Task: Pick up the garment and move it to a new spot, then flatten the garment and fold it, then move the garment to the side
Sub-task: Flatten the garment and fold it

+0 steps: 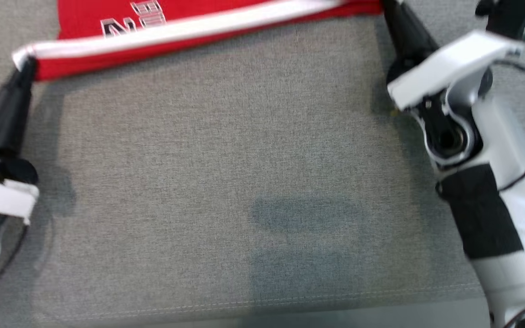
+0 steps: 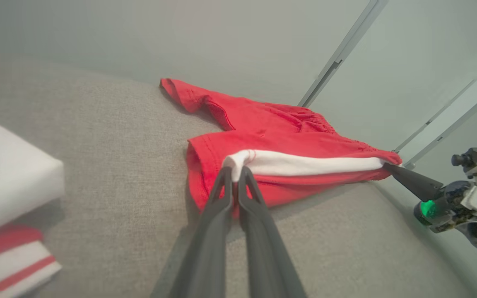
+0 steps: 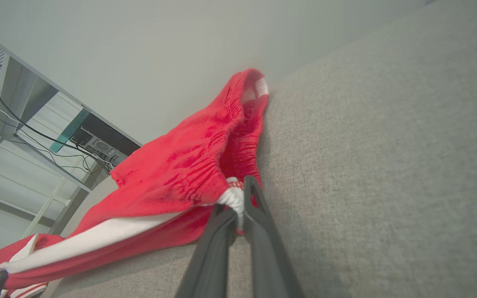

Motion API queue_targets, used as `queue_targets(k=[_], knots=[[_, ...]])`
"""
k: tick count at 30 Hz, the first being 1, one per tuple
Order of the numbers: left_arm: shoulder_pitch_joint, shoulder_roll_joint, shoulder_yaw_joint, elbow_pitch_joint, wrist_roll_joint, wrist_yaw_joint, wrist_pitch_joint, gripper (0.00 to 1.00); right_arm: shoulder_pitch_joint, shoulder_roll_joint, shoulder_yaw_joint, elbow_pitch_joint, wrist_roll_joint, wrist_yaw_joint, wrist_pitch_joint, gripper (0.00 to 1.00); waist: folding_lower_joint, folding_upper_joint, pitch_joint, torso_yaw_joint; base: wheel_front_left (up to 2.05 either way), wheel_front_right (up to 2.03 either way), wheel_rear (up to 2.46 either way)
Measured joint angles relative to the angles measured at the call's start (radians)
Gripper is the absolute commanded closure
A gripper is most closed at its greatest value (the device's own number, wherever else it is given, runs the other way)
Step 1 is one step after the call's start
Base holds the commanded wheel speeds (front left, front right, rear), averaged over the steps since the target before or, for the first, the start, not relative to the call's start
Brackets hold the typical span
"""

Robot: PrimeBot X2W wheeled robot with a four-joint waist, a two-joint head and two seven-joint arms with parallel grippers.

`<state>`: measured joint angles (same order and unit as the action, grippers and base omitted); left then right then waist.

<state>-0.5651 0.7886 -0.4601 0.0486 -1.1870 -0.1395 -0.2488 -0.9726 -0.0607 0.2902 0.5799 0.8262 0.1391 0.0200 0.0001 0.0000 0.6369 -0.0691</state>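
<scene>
Left wrist view: left fingers point(image 2: 218, 207) closed, pinching garment point(image 2: 288, 136) at white stripe point(image 2: 304, 163); right fingers point(image 3: 259, 231) closed on waistband point(image 3: 230, 136).

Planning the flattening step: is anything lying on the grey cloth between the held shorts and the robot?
Nothing visible. The left gripper and right gripper both pinch the red shorts at the striped edge; folded garments sit off at the left edge.

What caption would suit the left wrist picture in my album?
Red shorts over grey fabric, left jaws shut on one end of their white stripe, right jaws on the other.
</scene>
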Motion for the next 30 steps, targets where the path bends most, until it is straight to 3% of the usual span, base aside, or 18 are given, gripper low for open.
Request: queue_targets(k=[5, 12, 26, 27, 28, 29, 30], knots=[[0.144, -0.088, 0.015, 0.014, 0.097, 0.000, -0.003, 1.00, 0.240, 0.000, -0.057, -0.108, -0.019, 0.000, 0.046, 1.00, 0.0000, 0.0000, -0.095, 0.011, 0.00, 0.00, 0.00], [0.251, -0.175, -0.003, 0.095, 0.176, 0.000, -0.003, 1.00, 0.457, 0.006, -0.096, -0.142, -0.043, -0.001, 0.113, 1.00, 0.0000, 0.0001, -0.227, 0.023, 0.00, 0.00, 0.00], [0.400, -0.286, -0.025, 0.192, 0.289, 0.000, -0.002, 1.00, 0.643, -0.048, -0.112, -0.171, 0.009, -0.001, 0.156, 1.00, 0.0000, 0.0001, -0.429, 0.027, 0.00, 0.00, 0.00], [0.404, -0.290, -0.026, 0.198, 0.289, 0.000, -0.002, 0.62, 0.648, -0.052, -0.106, -0.170, 0.006, -0.001, 0.155, 1.00, 0.0000, 0.0001, -0.433, 0.026, 0.00, 0.00, 0.00], [0.408, -0.292, -0.027, 0.205, 0.289, 0.000, -0.002, 0.03, 0.652, -0.058, -0.099, -0.169, -0.005, -0.001, 0.155, 0.23, 0.0000, 0.0001, -0.436, 0.025, 0.00, 0.00, 0.00], [0.411, -0.296, -0.029, 0.213, 0.289, 0.000, -0.002, 0.00, 0.656, -0.063, -0.092, -0.169, -0.014, -0.001, 0.154, 0.00, 0.0000, 0.0000, -0.440, 0.025, 0.00, 0.00, 0.00], [0.414, -0.297, -0.034, 0.221, 0.289, 0.000, -0.002, 0.00, 0.658, -0.068, -0.083, -0.168, -0.024, -0.001, 0.151, 0.00, 0.0000, 0.0000, -0.443, 0.025, 0.00, 0.00, 0.00]])
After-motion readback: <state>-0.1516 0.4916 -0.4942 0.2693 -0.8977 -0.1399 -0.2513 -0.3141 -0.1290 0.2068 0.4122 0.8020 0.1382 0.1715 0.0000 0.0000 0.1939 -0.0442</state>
